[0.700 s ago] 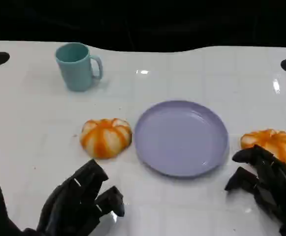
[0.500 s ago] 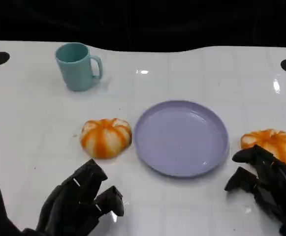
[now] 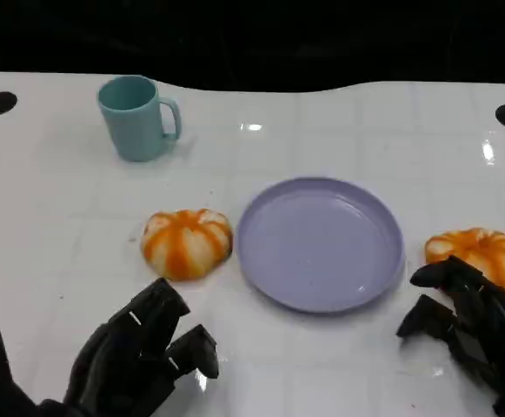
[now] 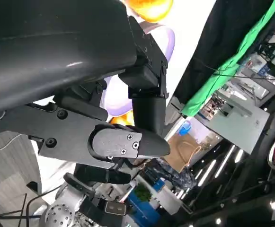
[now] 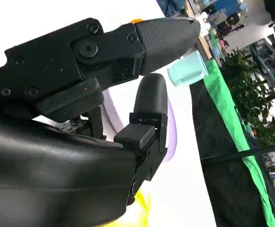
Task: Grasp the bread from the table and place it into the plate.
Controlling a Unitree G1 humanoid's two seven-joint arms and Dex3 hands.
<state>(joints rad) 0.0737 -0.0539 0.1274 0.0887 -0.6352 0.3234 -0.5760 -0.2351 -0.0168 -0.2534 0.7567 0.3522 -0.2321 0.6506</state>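
Bread (image 3: 187, 243) sits just left of the purple plate (image 3: 320, 244); both hands, left hand (image 3: 139, 360) and right hand (image 3: 469, 326), hover mostly closed, holding nothing, near the table's (image 3: 52, 208) front edge.

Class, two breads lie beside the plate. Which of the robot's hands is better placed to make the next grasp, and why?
Probably the right hand: its fingertips sit right beside the bread right of the plate. The left hand is nearly closed, and a clear gap separates it from the other bread.
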